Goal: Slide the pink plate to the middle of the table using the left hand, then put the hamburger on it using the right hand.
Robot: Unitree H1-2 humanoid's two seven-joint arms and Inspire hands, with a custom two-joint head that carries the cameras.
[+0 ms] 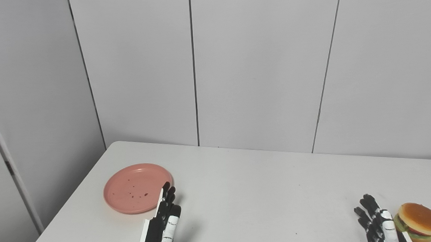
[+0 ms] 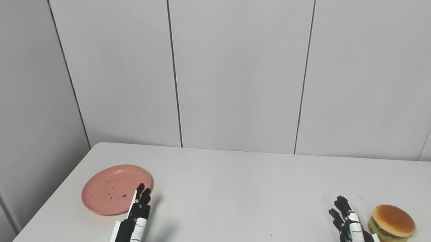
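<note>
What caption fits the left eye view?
Open left hand beside round pink plate; open right hand beside hamburger.

Pink plate [image 1: 137, 187]: round, shallow, lying flat at the far-left area of the white table [image 1: 250, 193], with small dark specks on its surface. Hamburger [image 1: 419, 221]: tan bun, green and red layers, sitting upright near the front-right edge.

You had a white table [image 1: 242, 194] carrying a pink plate [image 1: 130, 191] just beyond the left hand [image 1: 162, 225], and a hamburger [image 1: 418, 221] immediately right of the right hand [image 1: 377, 223].
</note>
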